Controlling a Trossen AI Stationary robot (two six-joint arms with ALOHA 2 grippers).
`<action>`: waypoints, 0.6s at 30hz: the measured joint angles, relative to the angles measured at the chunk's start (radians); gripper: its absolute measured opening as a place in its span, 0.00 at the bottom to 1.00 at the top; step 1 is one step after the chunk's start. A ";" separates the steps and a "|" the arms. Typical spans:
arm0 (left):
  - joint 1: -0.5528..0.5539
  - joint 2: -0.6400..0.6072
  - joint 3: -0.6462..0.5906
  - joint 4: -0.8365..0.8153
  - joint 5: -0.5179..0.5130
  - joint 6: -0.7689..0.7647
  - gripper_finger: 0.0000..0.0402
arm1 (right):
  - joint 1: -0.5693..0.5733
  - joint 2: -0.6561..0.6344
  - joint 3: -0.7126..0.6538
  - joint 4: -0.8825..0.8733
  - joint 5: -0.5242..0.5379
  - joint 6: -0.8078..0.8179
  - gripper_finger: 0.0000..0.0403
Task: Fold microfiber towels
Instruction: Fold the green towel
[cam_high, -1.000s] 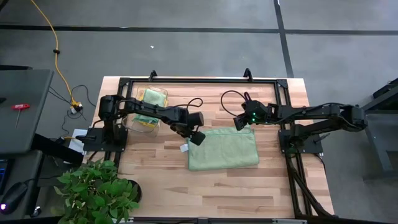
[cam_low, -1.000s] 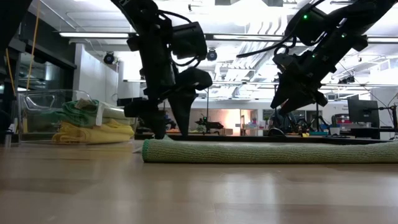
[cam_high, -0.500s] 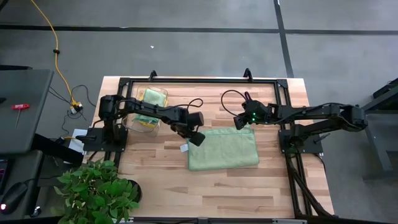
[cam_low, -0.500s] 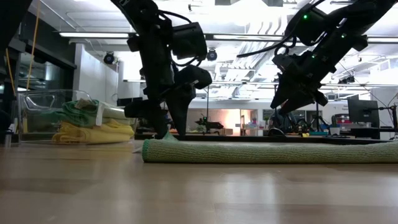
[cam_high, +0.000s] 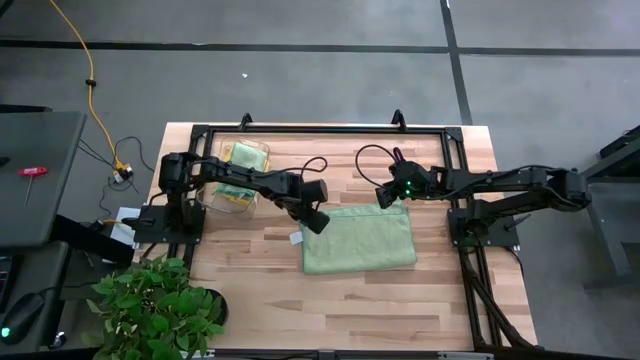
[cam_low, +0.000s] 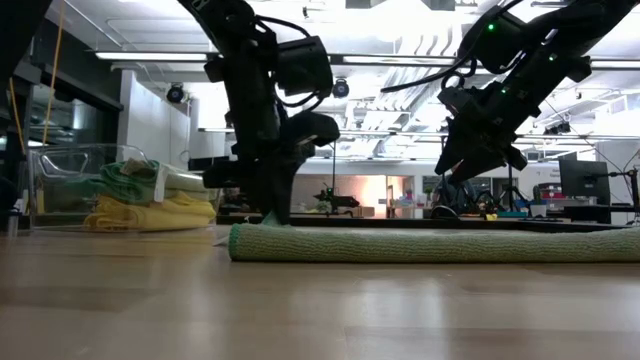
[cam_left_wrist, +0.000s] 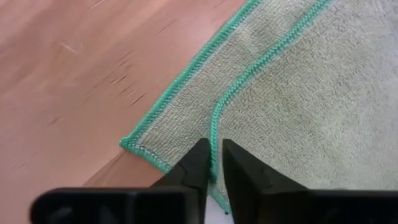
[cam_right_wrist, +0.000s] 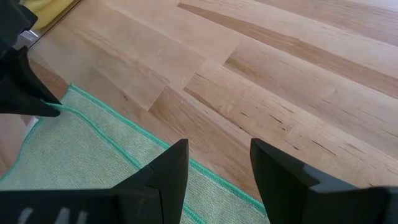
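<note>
Left claw has pinched shut on green towel's corner hem (right claw open, seemingly above it).

The left end effector sits at the folded green towel's corner, apparently pinching it.

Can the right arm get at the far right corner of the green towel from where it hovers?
Probably yes. The right tool hangs open just above the green towel's far edge, bare table beyond it, and the left tool works the opposite corner.
</note>
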 joint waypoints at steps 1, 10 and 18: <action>0.000 0.000 0.000 0.000 0.000 0.012 0.07 | 0.000 0.000 0.000 0.000 0.000 0.000 0.41; 0.006 -0.059 0.000 -0.009 0.001 0.078 0.01 | 0.000 0.000 0.009 -0.016 -0.089 -0.118 0.41; 0.006 -0.155 0.000 -0.027 -0.070 0.087 0.00 | 0.000 0.000 0.101 -0.161 -0.095 -0.201 0.41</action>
